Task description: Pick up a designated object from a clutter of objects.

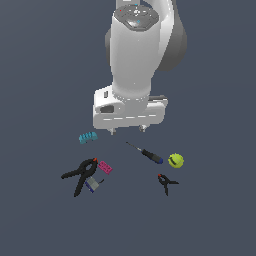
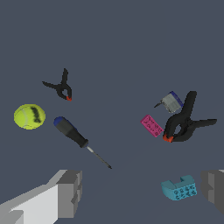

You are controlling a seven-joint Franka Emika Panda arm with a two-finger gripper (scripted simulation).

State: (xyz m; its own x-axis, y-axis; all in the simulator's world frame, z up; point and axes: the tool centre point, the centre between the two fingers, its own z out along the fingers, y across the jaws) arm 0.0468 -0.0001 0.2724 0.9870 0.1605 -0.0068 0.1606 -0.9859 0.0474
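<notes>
Overhead, the Panda arm's tool (image 1: 127,131) hangs released, its fingers (image 2: 70,192) spread wide and holding nothing, above a dark tabletop (image 1: 40,215) with no edge in view. Below, the small black clamp (image 1: 167,183) (red-orange tip) lies alone, near the yellow-green ball (image 1: 175,160) and the blue-handled screwdriver (image 1: 146,153), well apart from the large black clamp (image 1: 81,174), pink brick (image 1: 105,167) and teal toothed piece (image 1: 88,137).
</notes>
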